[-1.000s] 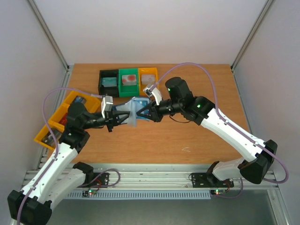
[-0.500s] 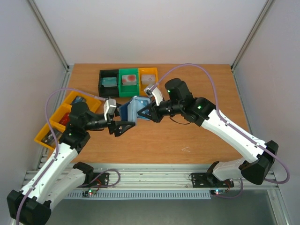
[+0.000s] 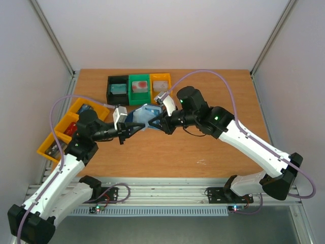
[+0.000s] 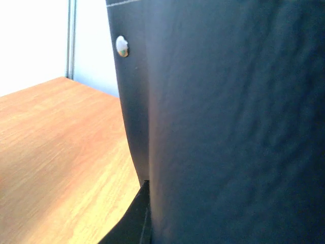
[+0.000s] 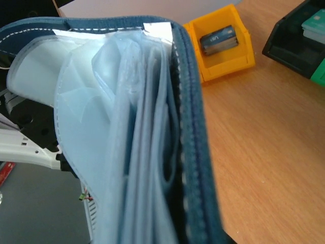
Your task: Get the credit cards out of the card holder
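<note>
Nearly shut, the left gripper (image 3: 132, 128) meets the card holder (image 3: 146, 114) cover, grip unclear; the right gripper (image 3: 159, 122) clamps it aloft; pulling credit cards waits.

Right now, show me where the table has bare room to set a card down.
Widest: the back right of the table, between the orange bin and the right edge. Also the front middle, between the left arm and right arm. Crowded: around the holder, the back row of bins, and the yellow bins at the left.
</note>
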`<state>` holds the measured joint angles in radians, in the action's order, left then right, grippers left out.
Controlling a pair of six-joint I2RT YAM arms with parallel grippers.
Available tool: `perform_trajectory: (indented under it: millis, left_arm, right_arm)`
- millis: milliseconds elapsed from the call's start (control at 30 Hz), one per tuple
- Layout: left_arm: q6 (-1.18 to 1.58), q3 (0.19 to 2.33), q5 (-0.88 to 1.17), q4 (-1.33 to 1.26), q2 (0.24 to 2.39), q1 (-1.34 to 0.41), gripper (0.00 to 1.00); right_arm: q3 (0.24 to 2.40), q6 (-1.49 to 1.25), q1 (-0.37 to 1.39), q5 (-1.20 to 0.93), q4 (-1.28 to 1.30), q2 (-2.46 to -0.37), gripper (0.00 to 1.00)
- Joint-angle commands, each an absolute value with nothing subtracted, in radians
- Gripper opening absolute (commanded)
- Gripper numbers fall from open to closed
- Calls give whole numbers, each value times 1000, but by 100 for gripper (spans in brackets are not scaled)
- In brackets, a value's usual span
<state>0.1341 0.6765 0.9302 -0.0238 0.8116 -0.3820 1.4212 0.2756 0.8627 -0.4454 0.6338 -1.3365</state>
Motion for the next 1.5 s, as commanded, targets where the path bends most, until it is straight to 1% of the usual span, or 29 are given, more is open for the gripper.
perform_trajectory:
  millis: [0, 33, 67, 100, 133, 167, 267, 333, 467, 500, 533, 600, 633, 733, 767, 833, 867, 900, 967, 1033, 1067, 1100, 1167, 1267, 1300, 1333, 1367, 1400, 1467]
  left_arm:
    - [75, 707, 829, -5, 796, -382, 0]
    - [89, 708, 833, -5, 792, -382, 0]
    - [118, 707, 849, -17, 789, -381, 0]
    - [137, 705, 873, -34, 787, -380, 0]
    - [159, 699, 900, -53, 787, -380, 0]
    - [178, 694, 922, -71, 786, -380, 0]
    - [212, 682, 946, -110, 790, -380, 0]
    - [218, 680, 961, -118, 790, -380, 0]
    - [200, 684, 985, -110, 790, -380, 0]
    - [198, 683, 992, -109, 789, -380, 0]
    - [194, 681, 997, -108, 787, -380, 0]
    - [196, 677, 1000, -106, 782, -380, 0]
    - [196, 675, 997, -105, 779, -380, 0]
    - [196, 668, 922, -91, 771, -379, 0]
    - [195, 663, 849, -80, 767, -379, 4]
    - [194, 658, 626, -40, 763, -379, 32]
    - [194, 660, 494, -17, 764, -380, 41]
    - [185, 660, 366, 9, 766, -379, 46]
    - [156, 663, 131, 55, 775, -378, 51]
    - [105, 668, -64, 83, 788, -374, 53]
    - [81, 671, -121, 93, 791, -370, 53]
    - [48, 673, -133, 98, 791, -367, 53]
    - [1, 671, -52, 97, 773, -364, 54]
    - [-43, 668, 195, 94, 760, -364, 52]
    - [-33, 665, 289, 88, 761, -364, 50]
    - [-23, 662, 398, 76, 762, -365, 49]
    - [-2, 657, 492, 57, 762, -368, 45]
    - [28, 650, 629, 29, 762, -373, 42]
    - [67, 631, 784, -51, 761, -392, 38]
  right_arm:
    - [1395, 323, 885, -552, 553, -1266, 5]
    - [1387, 330, 883, -548, 559, -1254, 14]
    - [1378, 337, 877, -538, 568, -1243, 27]
    - [1367, 341, 871, -526, 577, -1230, 34]
    - [1354, 344, 859, -518, 583, -1216, 39]
    - [1343, 345, 845, -513, 589, -1206, 42]
    - [1332, 344, 808, -521, 605, -1187, 42]
    - [1336, 342, 800, -521, 610, -1188, 40]
    - [1350, 327, 799, -511, 608, -1213, 33]
    - [1352, 324, 799, -510, 605, -1217, 30]
    - [1351, 321, 798, -509, 600, -1220, 24]
    - [1349, 316, 797, -511, 593, -1220, 8]
    - [1348, 311, 794, -512, 592, -1220, 2]
    - [1350, 292, 782, -506, 604, -1221, 1]
    - [1350, 285, 780, -496, 610, -1221, 1]
    - [1353, 267, 778, -467, 626, -1223, 1]
    - [1356, 256, 779, -450, 635, -1227, 1]
    - [1363, 240, 779, -432, 648, -1234, 1]
    - [1381, 202, 783, -383, 679, -1254, 1]
    - [1407, 160, 786, -282, 733, -1278, 1]
    - [1424, 124, 788, -163, 779, -1299, 1]
    - [1447, 69, 788, -55, 835, -1320, 1]
    - [1519, -50, 795, 149, 1002, -1392, 1]
    - [1652, -88, 831, 345, 1219, -1535, 1]
    - [1701, -86, 845, 373, 1288, -1583, 1]
    - [1750, -79, 862, 384, 1319, -1628, 1]
    - [1790, -71, 878, 381, 1331, -1661, 1]
    - [1823, -61, 887, 355, 1321, -1685, 1]
    - [1839, -55, 893, 253, 1270, -1707, 1]
